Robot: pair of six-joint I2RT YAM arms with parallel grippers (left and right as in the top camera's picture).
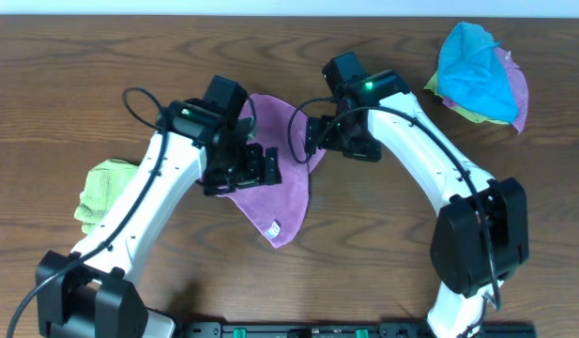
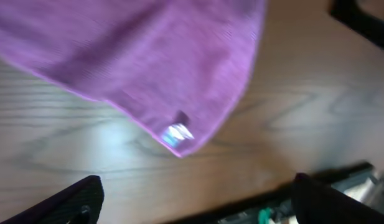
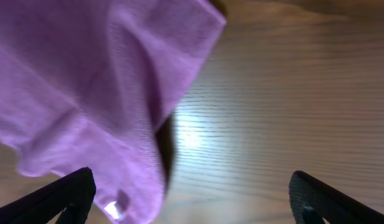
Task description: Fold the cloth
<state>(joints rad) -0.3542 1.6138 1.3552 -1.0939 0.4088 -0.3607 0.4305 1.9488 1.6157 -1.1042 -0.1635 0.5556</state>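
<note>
Hovering over cloth on surface with left hand, fingers apart; right hand likewise apart, at cloth's upper edge.

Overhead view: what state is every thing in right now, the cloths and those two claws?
cloth: lying loose on the table, roughly triangular, ungripped
left gripper: open, empty, over the cloth
right gripper: open, empty, by the cloth's edge
blue cloth: crumpled, untouched
green cloth: bunched, untouched
</note>
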